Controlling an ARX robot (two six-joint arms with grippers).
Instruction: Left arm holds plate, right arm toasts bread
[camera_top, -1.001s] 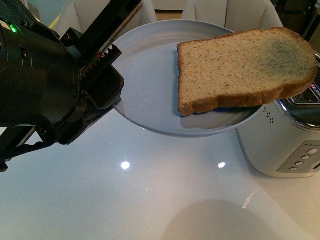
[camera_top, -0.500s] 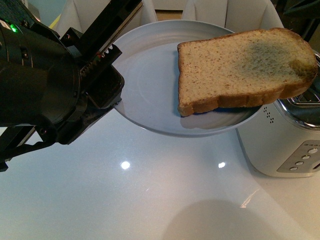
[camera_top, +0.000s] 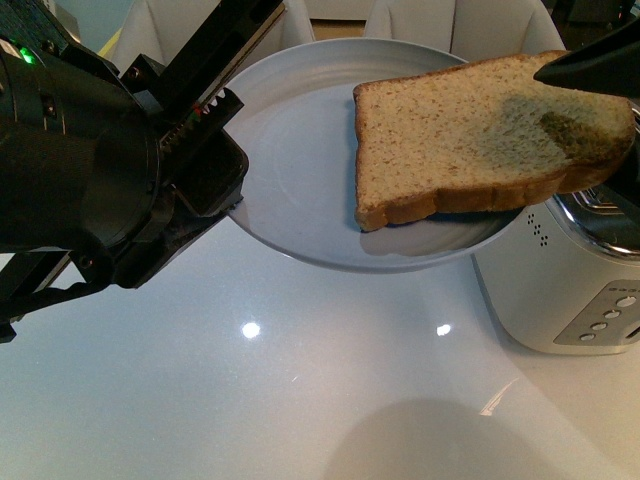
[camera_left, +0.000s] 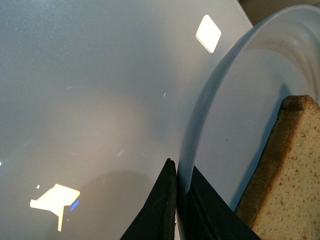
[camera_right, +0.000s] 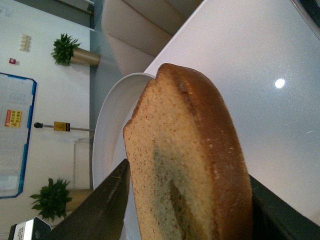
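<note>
my left gripper (camera_left: 179, 197) clamps the plate (camera_top: 300, 200) beside the toaster (camera_top: 570, 290); the bread (camera_top: 450, 140) lies on it, overhanging the toaster. my right gripper (camera_right: 190, 215) straddles that end, pinch unclear. next: squeeze, lift, tip upright.

Bright overhead light; glare spots on table (camera_top: 300, 410); dark shadow across bread (camera_top: 450, 140)
</note>
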